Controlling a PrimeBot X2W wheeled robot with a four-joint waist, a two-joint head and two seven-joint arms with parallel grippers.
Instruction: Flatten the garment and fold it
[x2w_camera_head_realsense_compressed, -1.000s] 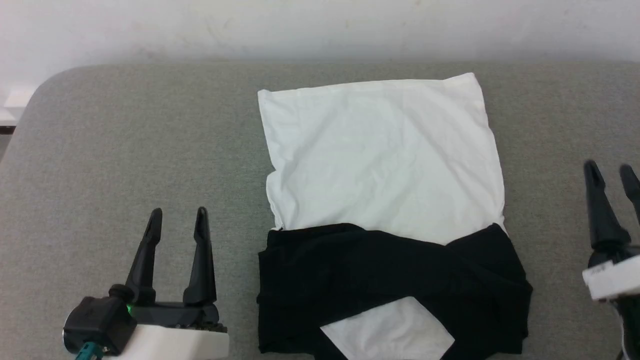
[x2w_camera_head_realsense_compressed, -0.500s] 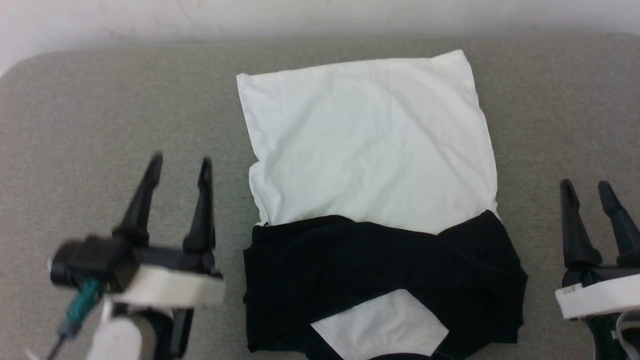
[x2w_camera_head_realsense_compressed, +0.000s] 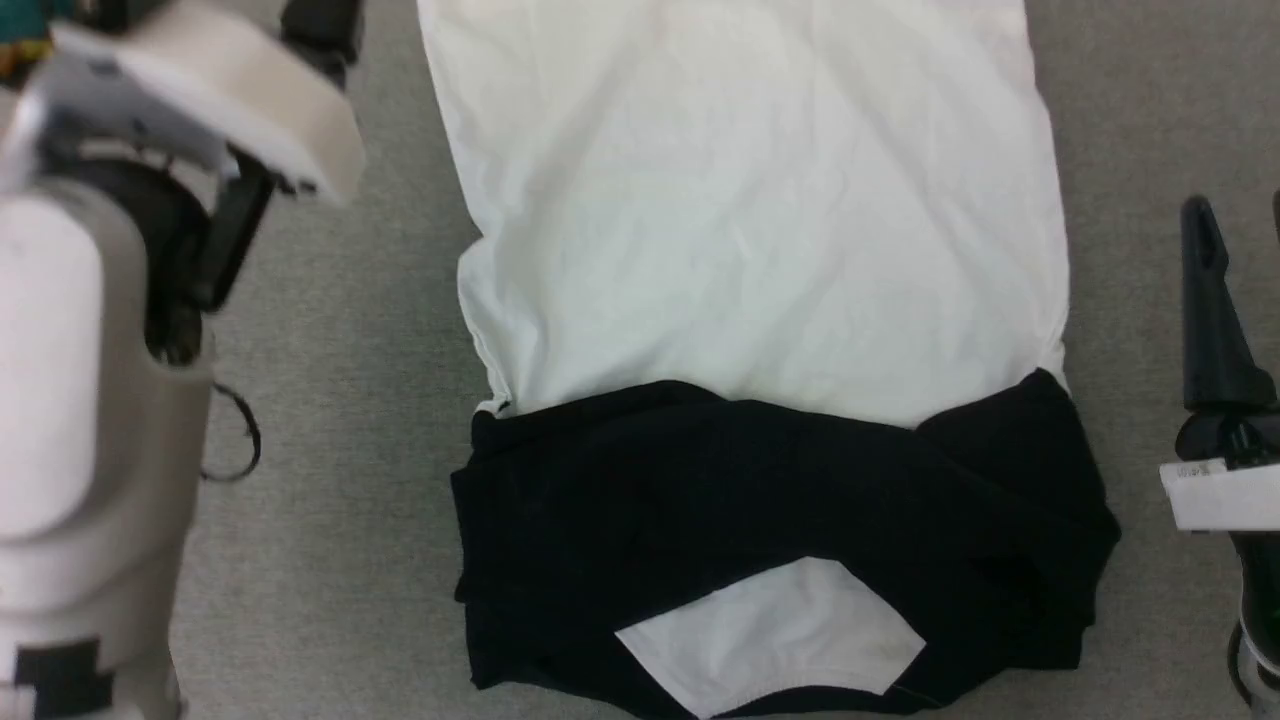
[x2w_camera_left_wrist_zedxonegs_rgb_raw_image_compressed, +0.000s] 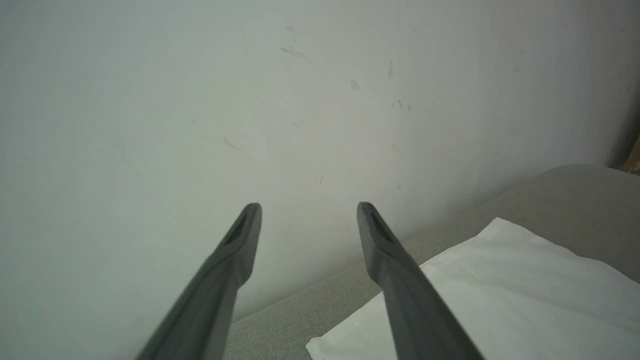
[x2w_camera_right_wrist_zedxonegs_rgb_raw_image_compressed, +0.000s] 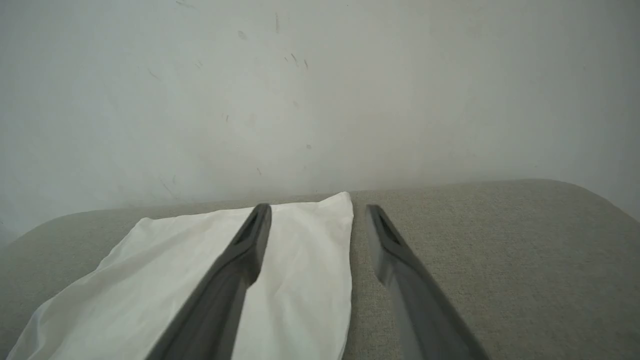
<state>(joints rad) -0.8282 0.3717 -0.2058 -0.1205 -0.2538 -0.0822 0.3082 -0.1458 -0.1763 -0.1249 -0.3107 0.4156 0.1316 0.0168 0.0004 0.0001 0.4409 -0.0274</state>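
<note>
Shirt (x2w_camera_head_realsense_compressed: 750, 250) lies mid-frame on grey top (x2w_camera_head_realsense_compressed: 350, 400), black sleeves (x2w_camera_head_realsense_compressed: 750, 500) folded across its lower part. My L claw (x2w_camera_left_wrist_zedxonegs_rgb_raw_image_compressed: 307, 210) & R claw (x2w_camera_right_wrist_zedxonegs_rgb_raw_image_compressed: 317, 212) are both wide, holding nothing.

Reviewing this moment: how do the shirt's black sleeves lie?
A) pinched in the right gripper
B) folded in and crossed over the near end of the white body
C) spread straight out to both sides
B: the black sleeves lie crossed over the near end of the garment, reaching a little past its white body's width.
</note>
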